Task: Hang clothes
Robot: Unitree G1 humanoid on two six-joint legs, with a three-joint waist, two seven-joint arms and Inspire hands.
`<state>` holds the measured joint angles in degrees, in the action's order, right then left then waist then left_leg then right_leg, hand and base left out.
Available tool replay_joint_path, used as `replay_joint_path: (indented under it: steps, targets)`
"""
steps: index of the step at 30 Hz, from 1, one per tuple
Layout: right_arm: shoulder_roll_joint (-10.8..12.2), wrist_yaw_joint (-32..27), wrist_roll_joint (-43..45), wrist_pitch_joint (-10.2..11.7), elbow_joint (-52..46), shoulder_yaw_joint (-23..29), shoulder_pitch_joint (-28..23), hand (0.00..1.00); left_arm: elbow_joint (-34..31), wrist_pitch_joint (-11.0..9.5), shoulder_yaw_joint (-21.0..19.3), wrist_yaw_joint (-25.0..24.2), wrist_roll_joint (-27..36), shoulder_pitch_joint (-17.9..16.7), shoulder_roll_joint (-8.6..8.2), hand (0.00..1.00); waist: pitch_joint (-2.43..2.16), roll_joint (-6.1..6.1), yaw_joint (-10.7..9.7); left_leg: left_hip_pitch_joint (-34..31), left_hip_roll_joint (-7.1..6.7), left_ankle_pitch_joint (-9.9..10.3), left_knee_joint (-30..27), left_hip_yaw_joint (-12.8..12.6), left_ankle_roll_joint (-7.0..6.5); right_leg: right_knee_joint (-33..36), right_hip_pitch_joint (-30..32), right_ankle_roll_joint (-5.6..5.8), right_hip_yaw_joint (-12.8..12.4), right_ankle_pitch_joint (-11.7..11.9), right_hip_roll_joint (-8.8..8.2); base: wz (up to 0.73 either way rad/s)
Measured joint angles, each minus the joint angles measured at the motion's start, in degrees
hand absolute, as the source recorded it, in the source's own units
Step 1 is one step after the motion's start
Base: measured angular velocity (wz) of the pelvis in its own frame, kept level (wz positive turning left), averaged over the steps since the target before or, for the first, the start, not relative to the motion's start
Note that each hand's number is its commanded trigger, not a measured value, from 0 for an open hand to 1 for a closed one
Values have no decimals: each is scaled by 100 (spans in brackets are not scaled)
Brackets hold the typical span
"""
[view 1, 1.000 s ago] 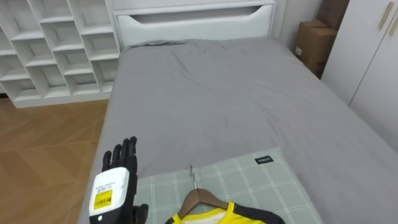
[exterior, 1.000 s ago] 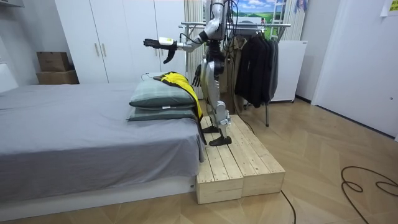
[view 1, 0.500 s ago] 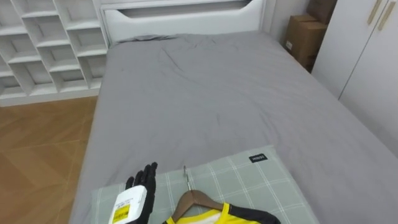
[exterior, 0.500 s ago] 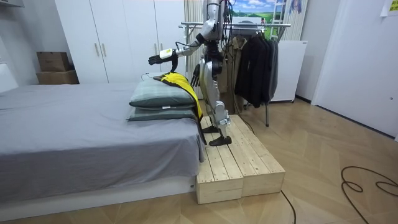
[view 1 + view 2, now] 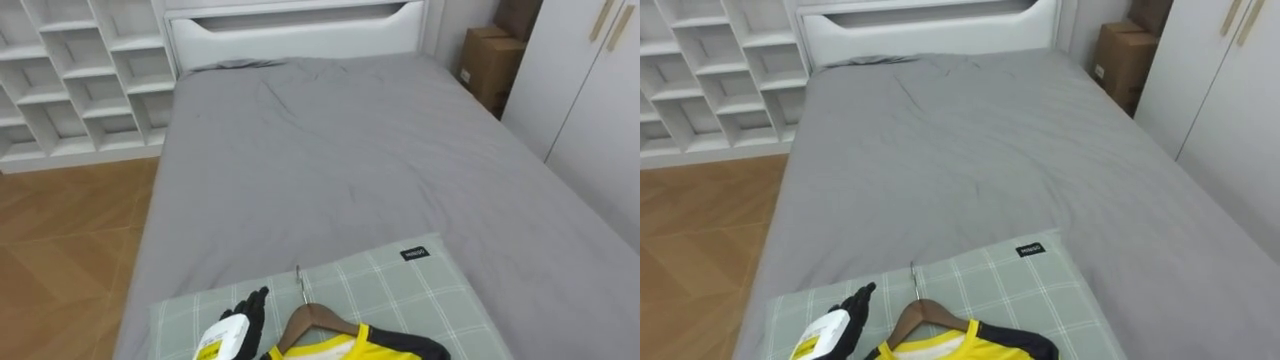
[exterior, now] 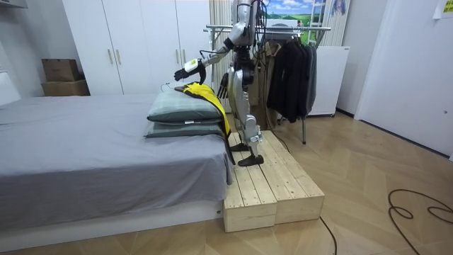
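While the robot stands on the wooden platform [image 6: 272, 185] at the foot of the bed [image 5: 330, 150], left hand [image 5: 240, 318] hovers over the green checked pillow [image 5: 410, 295], fingers straight and spread, just left of the wooden hanger [image 5: 315, 320]. Yellow-black garment [image 5: 345, 348] sits on the hanger, lying on the pillow. Right hand [image 6: 224, 86] hangs by its hip, open.

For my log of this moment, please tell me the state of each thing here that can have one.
left hand: open, above the pillow, beside the hanger.
hanger: lying on the pillow, not held.
yellow garment: on the hanger, lying flat.
wardrobe doors: shut.
dark clothes: hanging on the rack.
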<state>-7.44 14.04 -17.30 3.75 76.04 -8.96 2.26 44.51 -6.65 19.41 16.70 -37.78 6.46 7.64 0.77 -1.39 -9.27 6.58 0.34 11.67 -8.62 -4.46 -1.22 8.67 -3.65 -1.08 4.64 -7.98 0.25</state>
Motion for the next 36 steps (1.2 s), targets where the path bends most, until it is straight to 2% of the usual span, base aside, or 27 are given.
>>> replay_joint_path:
  steps: [6, 11, 20, 27, 30, 34, 36]
  targets:
    - [-31, 111, 11, -1, 5, 5, -3, 0, 157, 62, 0, -416, -3, 25, -3, 0, -16, -35, -3, 3, 5, 0, -2, 3, 0, 3, -6, -1, 8, 1, 0, 0]
    - [-39, 109, 127, -4, 5, 9, -15, 0, 295, 190, -1, -743, -2, 25, 7, 0, -14, -38, -4, 0, 3, 0, 1, 4, 0, 1, -5, 0, 13, 1, 0, 0]
    - [-45, 109, 187, -7, 4, 18, -15, 0, 280, 195, -113, -854, -53, 176, 19, 0, -9, -30, -1, -7, -2, 0, -2, -3, 0, -7, 6, 2, -3, 0, 0, 0]
    - [-56, 106, 177, -11, 51, -52, 53, 0, 284, 195, -134, -645, 16, 697, 128, 0, -11, -32, 16, -238, -2, -15, -30, 3, -20, 5, 227, 4, -15, 51, 3, 0]
    - [-64, 90, 184, -14, 74, -128, 187, 0, 286, 160, -270, -542, 41, 986, 190, 0, -13, -37, 26, -429, 10, -15, -93, -8, -21, 19, 432, -4, 11, 103, 6, -4]
    - [-73, 19, 201, -18, 190, -455, 390, 0, 641, 157, -317, -379, 129, 1493, 250, 0, -5, -46, 17, -649, 14, -35, -98, -10, -37, 6, 635, -10, 24, 161, 6, -1]
    - [-81, -16, 195, -15, 192, -568, 432, 0, 742, 157, -315, -379, 187, 1610, 250, 0, 4, -57, 13, -692, 10, -35, -98, -13, -38, -1, 672, -6, 25, 165, 2, 0]
